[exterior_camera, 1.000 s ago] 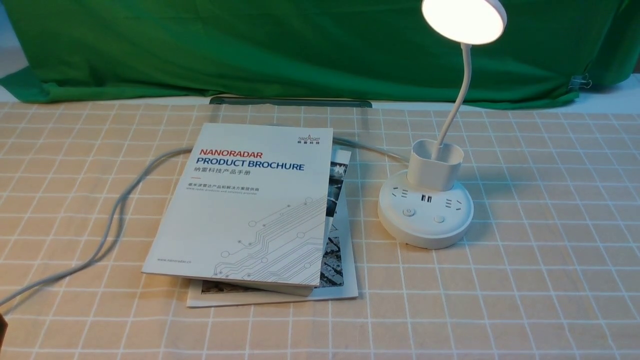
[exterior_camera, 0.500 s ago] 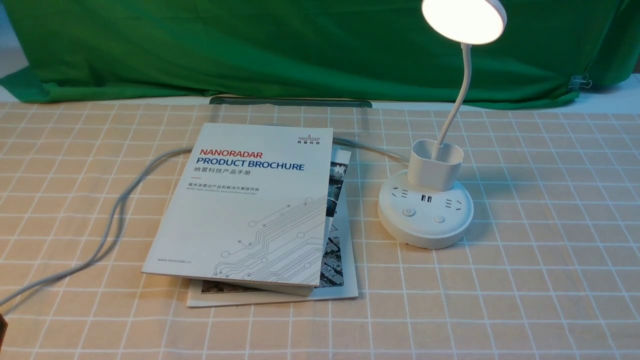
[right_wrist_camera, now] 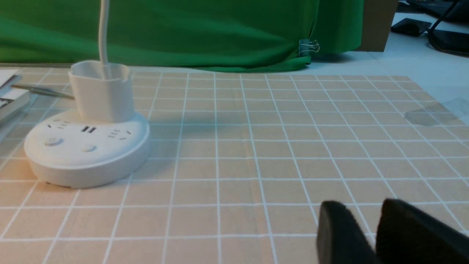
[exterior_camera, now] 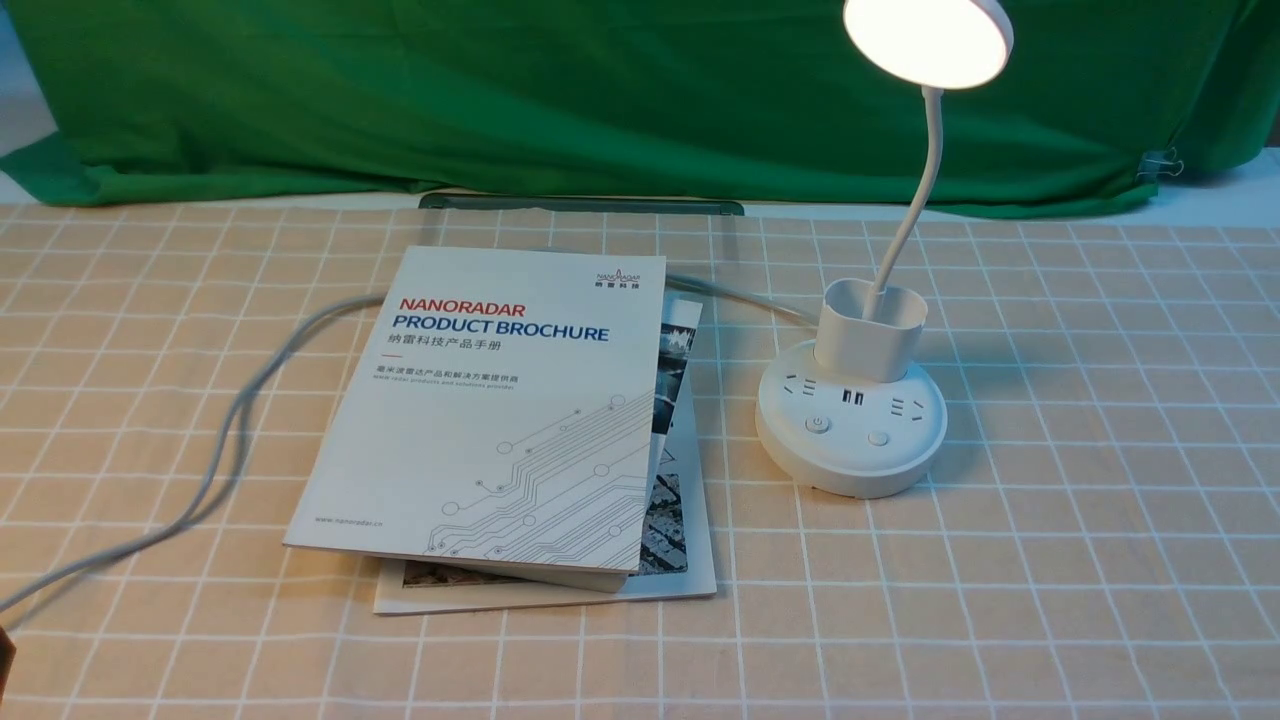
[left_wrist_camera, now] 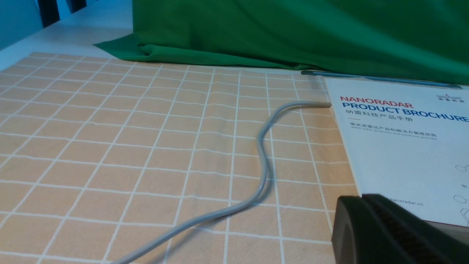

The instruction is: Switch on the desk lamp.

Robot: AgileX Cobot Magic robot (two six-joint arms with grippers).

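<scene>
The right gripper (right_wrist_camera: 370,234) shows only as two dark finger pads at the lower right of its wrist picture, part open with a small gap between and nothing held; it sits low over the orange checked counter (right_wrist_camera: 278,146). From there the white desk lamp with round puck base, cup-shaped holder and thin gooseneck (right_wrist_camera: 88,150) lies well apart, at the middle left of that frame, its two round buttons on the near face of the base. The left gripper (left_wrist_camera: 388,231) appears as a single dark pad at the lower right of its own picture, closed on nothing; beyond it lie a grey cable (left_wrist_camera: 256,176) and a white printed product brochure (left_wrist_camera: 403,146), and the lamp is not in that view at all. In the front picture the lamp stands right of centre, its disc head (exterior_camera: 928,40) at the upper right already glowing, so the task looks done; were a press still needed, the right arm seems the nearer.
</scene>
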